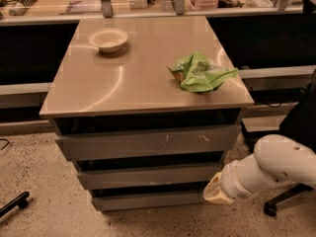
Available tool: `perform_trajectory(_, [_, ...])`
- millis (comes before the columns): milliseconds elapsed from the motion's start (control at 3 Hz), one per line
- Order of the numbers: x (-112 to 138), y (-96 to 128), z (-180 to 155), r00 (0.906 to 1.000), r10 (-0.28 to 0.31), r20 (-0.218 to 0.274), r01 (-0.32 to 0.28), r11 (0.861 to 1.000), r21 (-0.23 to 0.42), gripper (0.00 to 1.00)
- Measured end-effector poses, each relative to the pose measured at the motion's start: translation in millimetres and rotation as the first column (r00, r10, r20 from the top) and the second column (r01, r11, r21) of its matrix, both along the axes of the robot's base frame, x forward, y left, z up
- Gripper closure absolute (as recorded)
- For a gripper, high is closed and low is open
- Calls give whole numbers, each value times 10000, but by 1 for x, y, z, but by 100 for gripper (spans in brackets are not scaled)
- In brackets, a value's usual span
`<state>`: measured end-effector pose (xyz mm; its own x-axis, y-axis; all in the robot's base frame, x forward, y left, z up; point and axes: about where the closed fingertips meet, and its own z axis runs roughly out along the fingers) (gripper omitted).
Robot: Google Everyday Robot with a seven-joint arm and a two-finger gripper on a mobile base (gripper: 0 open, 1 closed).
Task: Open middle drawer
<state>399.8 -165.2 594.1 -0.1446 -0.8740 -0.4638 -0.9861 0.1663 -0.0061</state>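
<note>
Gripper [216, 190], its closure unclear, sits beside the right edge of the middle drawer [148, 176], above floor [39, 167].

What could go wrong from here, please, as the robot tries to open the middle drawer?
1. The gripper sits low at the right end, level with the gap between the middle drawer and the bottom drawer, so it could hook the wrong front.
2. The middle front shows no handle, so a pull may slip off.
3. The chair base stands close beside the arm and might get bumped.
</note>
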Motion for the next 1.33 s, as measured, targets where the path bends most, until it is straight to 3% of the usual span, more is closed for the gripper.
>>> perform_trajectory(333, [-3,4,-20,9996,11,-293,-4,9997,233,100])
perform_trajectory(667, [-3,3,-20,9996,14,-283,-7,9997,226,100])
perform_trajectory(1000, [-3,0,-34,9997,125,-211,-122,9998,163,81])
perform_trajectory(1333, [3,11,-60,9982,594,1,-593,9973,423,58])
